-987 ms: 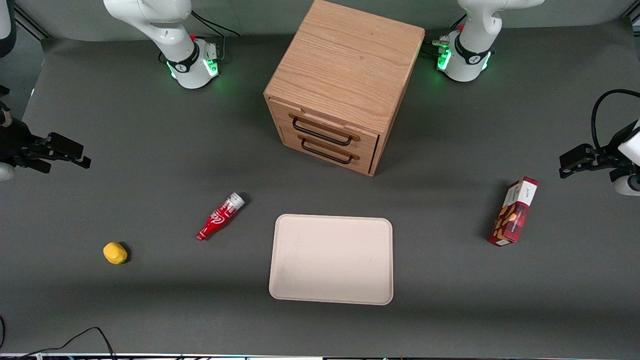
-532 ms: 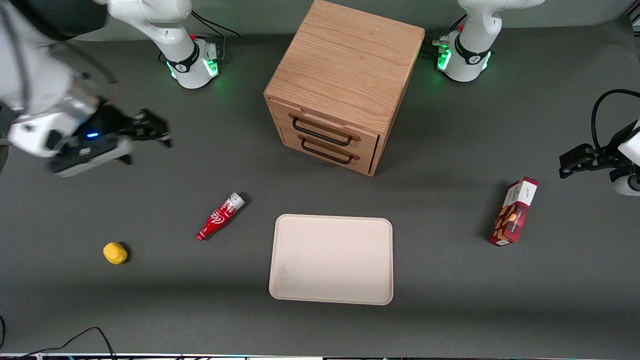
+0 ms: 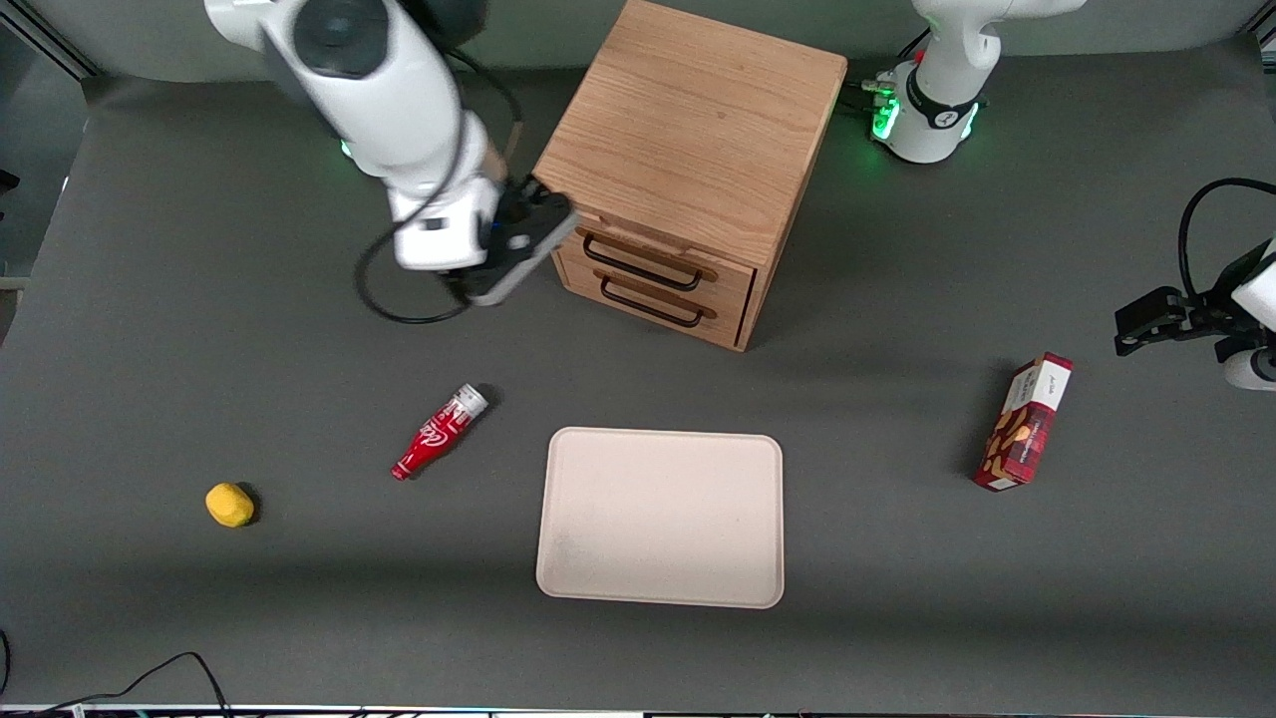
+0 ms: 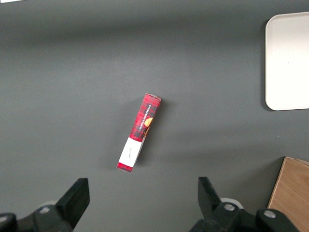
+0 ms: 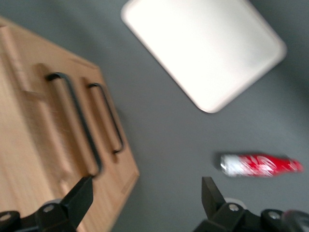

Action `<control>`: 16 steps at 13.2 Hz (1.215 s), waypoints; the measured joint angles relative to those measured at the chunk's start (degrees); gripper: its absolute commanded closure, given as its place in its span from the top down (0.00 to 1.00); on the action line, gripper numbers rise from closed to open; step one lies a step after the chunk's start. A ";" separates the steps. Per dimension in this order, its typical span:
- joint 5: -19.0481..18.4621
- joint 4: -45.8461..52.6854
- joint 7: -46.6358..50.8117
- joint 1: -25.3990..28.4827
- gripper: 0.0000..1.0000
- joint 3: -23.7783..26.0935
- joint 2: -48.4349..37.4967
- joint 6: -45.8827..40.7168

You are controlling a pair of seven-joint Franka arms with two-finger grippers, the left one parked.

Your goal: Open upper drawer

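The wooden cabinet (image 3: 693,130) stands at the middle of the table, farther from the front camera than the tray. Its upper drawer (image 3: 638,255) is shut, with a black wire handle (image 3: 638,273); the lower drawer (image 3: 698,304) sits just beneath. My right gripper (image 3: 543,214) is open and empty, well above the upper drawer, beside the cabinet's front corner toward the working arm's end. In the right wrist view the gripper (image 5: 146,197) is spread wide, with the upper drawer's handle (image 5: 77,123) close to one finger (image 5: 79,198).
A cream tray (image 3: 660,517) lies in front of the cabinet, nearer the front camera. A red bottle (image 3: 439,432) and a yellow object (image 3: 229,504) lie toward the working arm's end. A red box (image 3: 1024,421) lies toward the parked arm's end.
My right arm has swung in from the table's edge to the cabinet's front corner. The drawers and table objects have not moved.
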 measured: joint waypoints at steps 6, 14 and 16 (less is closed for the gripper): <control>-3.11 0.05 -1.91 4.22 1.00 1.46 9.77 8.07; -6.52 -1.57 -2.47 6.02 1.00 1.71 12.60 12.90; -8.09 -2.50 -2.50 6.04 1.00 1.71 13.25 13.73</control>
